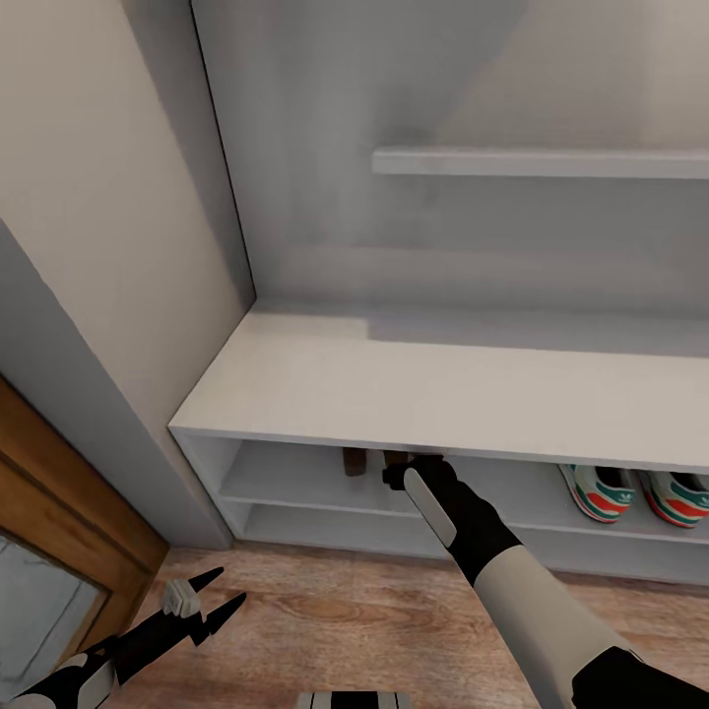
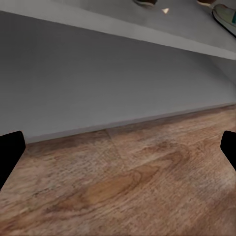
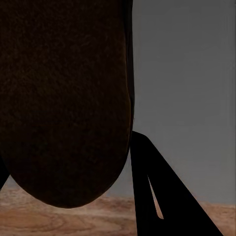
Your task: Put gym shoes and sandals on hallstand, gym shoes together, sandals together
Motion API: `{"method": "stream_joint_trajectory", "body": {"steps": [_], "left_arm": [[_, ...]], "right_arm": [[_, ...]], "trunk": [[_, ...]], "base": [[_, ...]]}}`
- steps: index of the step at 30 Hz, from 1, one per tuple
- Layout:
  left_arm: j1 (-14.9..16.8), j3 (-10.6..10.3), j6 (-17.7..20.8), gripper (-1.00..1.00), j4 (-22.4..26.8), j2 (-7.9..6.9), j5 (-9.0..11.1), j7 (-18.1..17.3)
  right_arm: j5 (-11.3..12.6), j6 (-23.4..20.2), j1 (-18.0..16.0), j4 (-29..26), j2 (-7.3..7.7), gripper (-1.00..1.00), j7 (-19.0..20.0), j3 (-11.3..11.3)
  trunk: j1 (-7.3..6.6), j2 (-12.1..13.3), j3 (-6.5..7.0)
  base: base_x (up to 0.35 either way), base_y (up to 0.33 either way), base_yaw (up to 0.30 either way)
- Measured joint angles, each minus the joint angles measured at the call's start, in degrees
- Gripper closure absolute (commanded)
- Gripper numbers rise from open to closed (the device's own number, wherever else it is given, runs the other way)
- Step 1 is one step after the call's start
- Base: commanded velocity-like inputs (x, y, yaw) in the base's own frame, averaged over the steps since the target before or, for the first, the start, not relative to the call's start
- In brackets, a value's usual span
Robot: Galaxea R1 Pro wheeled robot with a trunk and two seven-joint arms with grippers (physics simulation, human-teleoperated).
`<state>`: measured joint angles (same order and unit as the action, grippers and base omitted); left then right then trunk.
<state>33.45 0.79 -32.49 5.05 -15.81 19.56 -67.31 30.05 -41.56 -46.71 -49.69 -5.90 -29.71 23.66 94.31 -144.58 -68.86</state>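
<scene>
- The right arm reaches under the flat top of the shoe rack (image 1: 325, 394), its gripper (image 1: 396, 477) at the mouth of the upper shelf with a brown sandal (image 3: 64, 98) between its fingers.
- In the right wrist view the sandal's dark sole hangs against one black finger (image 3: 152, 196); the jaws appear closed on it, though the grip point itself is hidden.
- A second sandal (image 1: 354, 461) already stands on the same shelf, just beside the gripper.
- Done well, the step would likely mean sliding the held sandal deeper, level with its partner and close alongside, then letting go only once it rests on the shelf board, clear of the front edge.
- Two gym shoes (image 1: 638, 492) sit side by side further right on that upper shelf; the lower shelf shows nothing in the visible part.
- The left gripper (image 1: 212, 601) hovers low over the wooden floor (image 2: 128, 182), fingers spread wide and holding nothing.
</scene>
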Motion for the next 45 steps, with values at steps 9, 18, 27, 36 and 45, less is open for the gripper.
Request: {"method": "stream_joint_trajectory", "body": {"steps": [9, 18, 27, 36, 45], "left_arm": [[0.0, 0.0, 0.0, -1.00, 0.0, 0.00, 0.0, 0.0], [0.0, 0.0, 0.0, -1.00, 0.0, 0.00, 0.0, 0.0], [0.0, 0.0, 0.0, -1.00, 0.0, 0.00, 0.0, 0.0], [0.0, 0.0, 0.0, -1.00, 0.0, 0.00, 0.0, -0.1], [0.0, -0.1, 0.0, -1.00, 0.0, 0.00, 0.0, -0.1]], "right_arm": [[0.0, 0.0, 0.0, 0.0, 0.04, 1.00, 0.0, 0.0], [0.2, 0.1, 0.0, 0.0, 0.00, -1.00, -0.2, 0.0], [0.2, 0.1, 0.0, 0.0, 0.00, -1.00, -0.2, 0.0], [0.2, 0.1, 0.0, 0.0, 0.01, -1.00, -0.2, 0.0], [0.2, 0.1, 0.0, 0.0, -0.01, -1.00, -0.2, 0.0]], "trunk": [[0.00, 0.0, 0.00], [0.00, 0.0, 0.00], [0.03, 0.0, 0.00], [0.04, 0.0, 0.00], [0.04, 0.0, 0.00]], "base": [[0.004, 0.001, 0.000], [0.000, 0.000, 0.000], [-0.108, 0.000, 0.000], [-0.329, 0.000, 0.000], [-0.341, 0.000, 0.000]]}}
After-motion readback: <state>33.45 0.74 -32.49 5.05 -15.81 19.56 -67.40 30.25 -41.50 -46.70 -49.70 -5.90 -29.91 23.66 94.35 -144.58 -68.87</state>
